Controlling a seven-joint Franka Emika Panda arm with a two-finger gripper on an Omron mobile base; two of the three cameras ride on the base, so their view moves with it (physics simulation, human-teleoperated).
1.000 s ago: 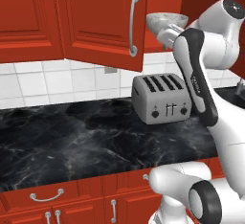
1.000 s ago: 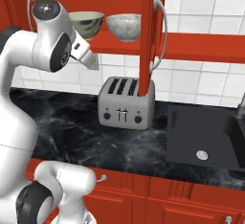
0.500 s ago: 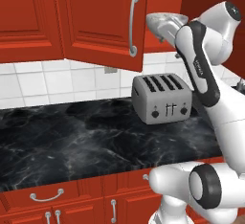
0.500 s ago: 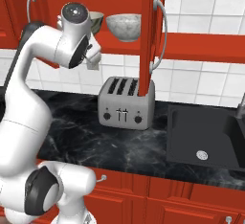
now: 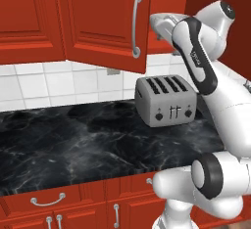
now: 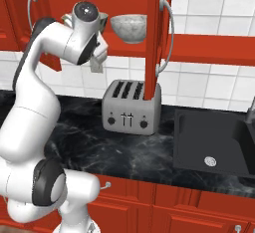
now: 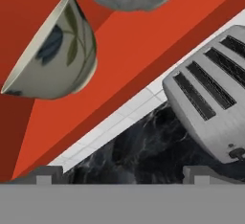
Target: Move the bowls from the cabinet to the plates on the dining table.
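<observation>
Pincer [image 7: 119, 175] is standing wide and holding nothing, its tips pointing roughly level into the cabinet [image 6: 209, 48] at shelf height, higher than the toaster [image 6: 130, 108] on the black worktop [image 6: 99, 142]. Two bowls are sitting side by side on that shelf behind the open doors: the cream bowl [image 7: 52, 55] with a leaf pattern outside, and the speckled grey bowl [image 6: 128, 28] just beside it.

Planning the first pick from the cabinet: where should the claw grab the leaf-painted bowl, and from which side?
Grip the rim of the leaf-painted bowl, one finger inside and one outside, coming from the open cabinet front. It seems to stand upright on the shelf, beside the grey bowl.
</observation>
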